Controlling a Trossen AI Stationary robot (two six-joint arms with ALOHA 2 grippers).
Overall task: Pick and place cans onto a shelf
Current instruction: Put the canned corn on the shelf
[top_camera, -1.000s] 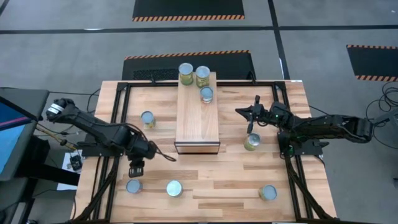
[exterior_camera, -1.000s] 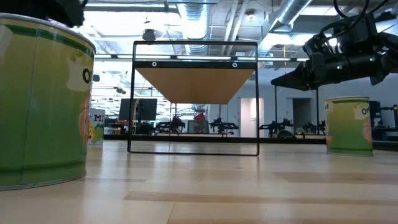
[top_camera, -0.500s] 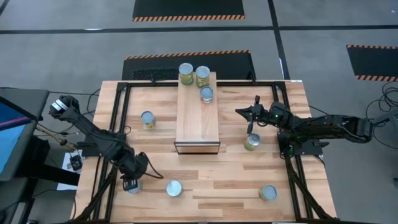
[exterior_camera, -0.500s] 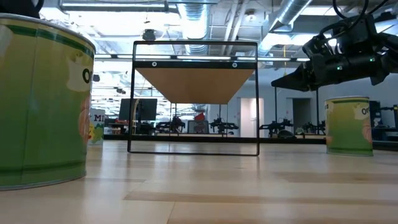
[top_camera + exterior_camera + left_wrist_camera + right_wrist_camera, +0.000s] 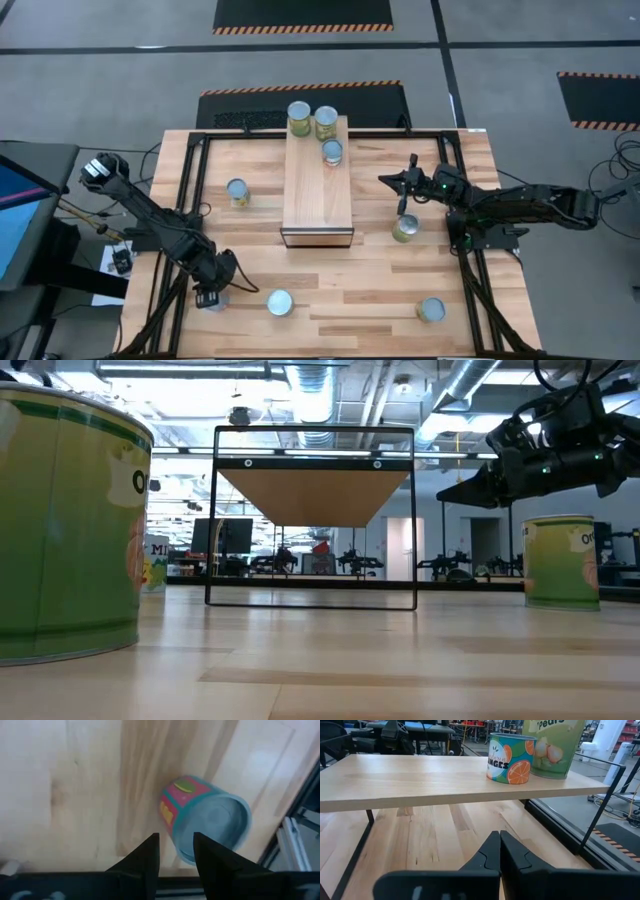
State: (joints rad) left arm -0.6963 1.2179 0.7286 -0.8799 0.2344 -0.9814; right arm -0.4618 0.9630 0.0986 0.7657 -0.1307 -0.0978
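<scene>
Overhead, plank tabletop [image 5: 380,285], grey floor [image 5: 120,90], hazard-striped mats [image 5: 300,12]

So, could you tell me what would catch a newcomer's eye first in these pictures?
Probably the shelf in the middle of the table, with three cans clustered at its far end. Next, the left gripper, open, directly above a can at the table's near left corner. The right gripper is shut and hovers to the right of the shelf, with another can on the table nearby.
</scene>
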